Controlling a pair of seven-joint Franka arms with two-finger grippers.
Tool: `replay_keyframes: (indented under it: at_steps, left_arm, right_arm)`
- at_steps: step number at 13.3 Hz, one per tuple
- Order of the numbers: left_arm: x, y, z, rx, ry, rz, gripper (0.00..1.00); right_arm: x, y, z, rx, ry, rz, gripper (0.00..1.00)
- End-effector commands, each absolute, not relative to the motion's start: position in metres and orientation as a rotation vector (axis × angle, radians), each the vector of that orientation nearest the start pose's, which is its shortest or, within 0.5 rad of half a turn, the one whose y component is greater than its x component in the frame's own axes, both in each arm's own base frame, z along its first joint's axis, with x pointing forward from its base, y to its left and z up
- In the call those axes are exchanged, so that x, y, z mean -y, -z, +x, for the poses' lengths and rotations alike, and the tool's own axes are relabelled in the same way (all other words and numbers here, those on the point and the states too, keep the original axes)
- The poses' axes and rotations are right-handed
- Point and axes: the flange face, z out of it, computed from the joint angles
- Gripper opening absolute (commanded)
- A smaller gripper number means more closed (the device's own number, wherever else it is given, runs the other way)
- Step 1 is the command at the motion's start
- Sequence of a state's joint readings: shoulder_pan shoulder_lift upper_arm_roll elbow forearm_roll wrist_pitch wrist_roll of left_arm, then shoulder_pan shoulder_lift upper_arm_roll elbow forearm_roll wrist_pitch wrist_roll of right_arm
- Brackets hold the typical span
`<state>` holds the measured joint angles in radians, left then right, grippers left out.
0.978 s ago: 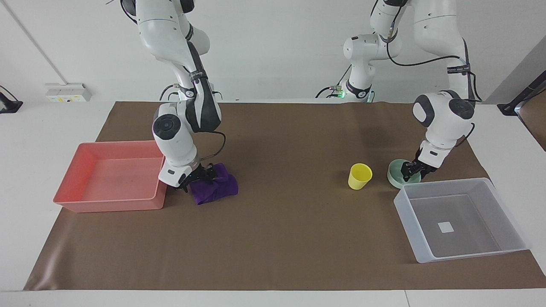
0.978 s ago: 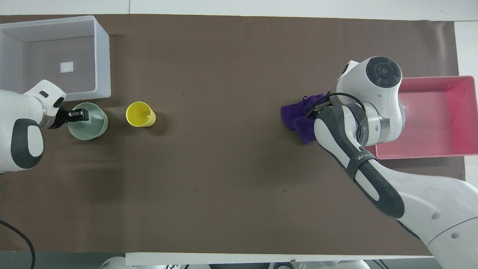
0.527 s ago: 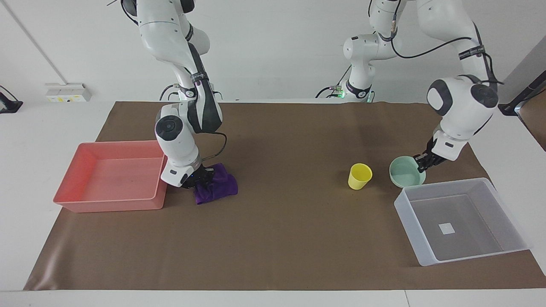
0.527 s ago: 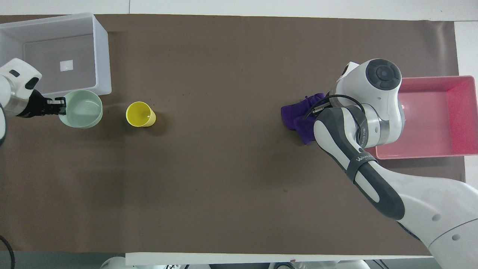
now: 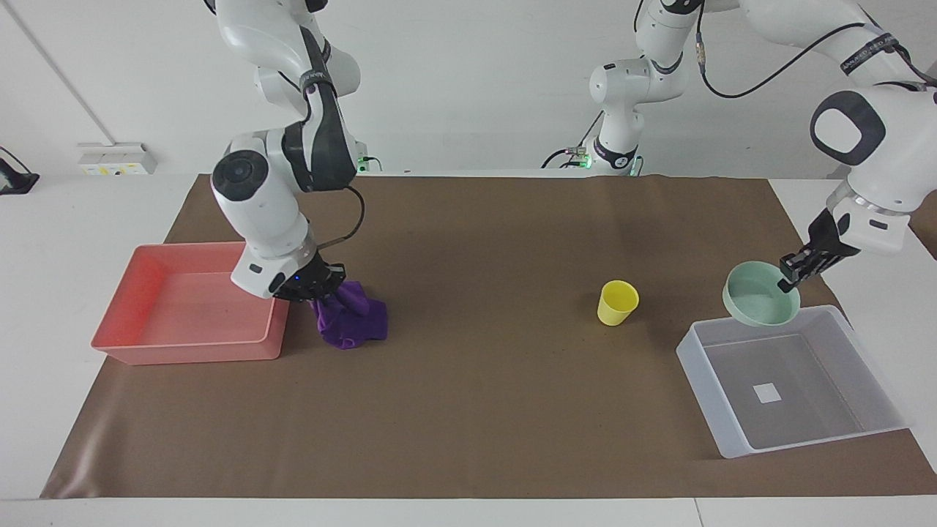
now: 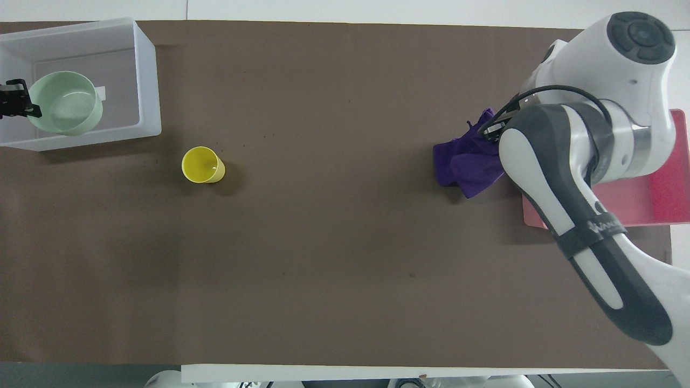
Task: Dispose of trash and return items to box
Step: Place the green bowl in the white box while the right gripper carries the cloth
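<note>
My left gripper is shut on the rim of the mint-green bowl and holds it tilted in the air over the translucent bin's edge nearest the robots. In the overhead view the bowl and the left gripper lie over the bin. My right gripper is shut on the top of the purple cloth, which hangs bunched beside the pink tray. The cloth shows partly under the right arm from overhead. The yellow cup stands upright on the mat.
The pink tray sits at the right arm's end of the table, mostly covered by the right arm in the overhead view. A small white square lies on the bin's floor. A brown mat covers the table.
The left gripper lifted the bowl off the mat and carried it over the bin. The right gripper closed on the cloth and raised it, shifting it toward the pink tray.
</note>
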<state>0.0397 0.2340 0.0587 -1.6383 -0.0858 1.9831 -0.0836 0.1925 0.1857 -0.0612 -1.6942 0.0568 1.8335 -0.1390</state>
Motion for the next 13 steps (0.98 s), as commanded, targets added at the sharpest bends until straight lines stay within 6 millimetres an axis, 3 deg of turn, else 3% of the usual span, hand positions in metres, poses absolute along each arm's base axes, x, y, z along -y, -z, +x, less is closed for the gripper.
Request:
replay_keyframes:
  at_steps: [1,3,5,8,10,11,12,13]
  left_arm:
    - [-0.072,-0.457,0.68,0.394,0.273,-3.175,0.0]
    - [-0.076,-0.429,0.694,0.395,0.329,-3.158,0.0]
    - [-0.09,-0.407,0.699,0.419,0.345,-3.142,0.0]
    - [-0.093,-0.365,0.701,0.424,0.361,-3.131,0.0]
    - [-0.095,-0.349,0.699,0.419,0.404,-3.121,0.0]
    - [-0.096,-0.346,0.698,0.397,0.394,-3.119,0.13]
    - [-0.095,-0.35,0.698,0.329,0.38,-3.114,0.75]
    - [-0.087,-0.359,0.697,0.298,0.355,-3.116,0.97]
  right_arm:
    - [-0.065,-0.542,0.597,0.318,-0.057,-3.064,0.0]
    - [-0.036,-0.597,0.577,0.263,-0.051,-3.077,0.0]
    - [-0.01,-0.639,0.56,0.21,-0.059,-3.086,0.0]
    - [0.031,-0.665,0.542,0.177,-0.083,-3.137,0.0]
    - [0.066,-0.65,0.534,0.151,-0.118,-3.14,0.0]
    - [0.082,-0.638,0.526,0.138,-0.086,-3.143,0.0]
    - [0.096,-0.62,0.518,0.15,-0.05,-3.145,0.0]
    - [0.108,-0.6,0.51,0.155,-0.043,-3.145,0.0]
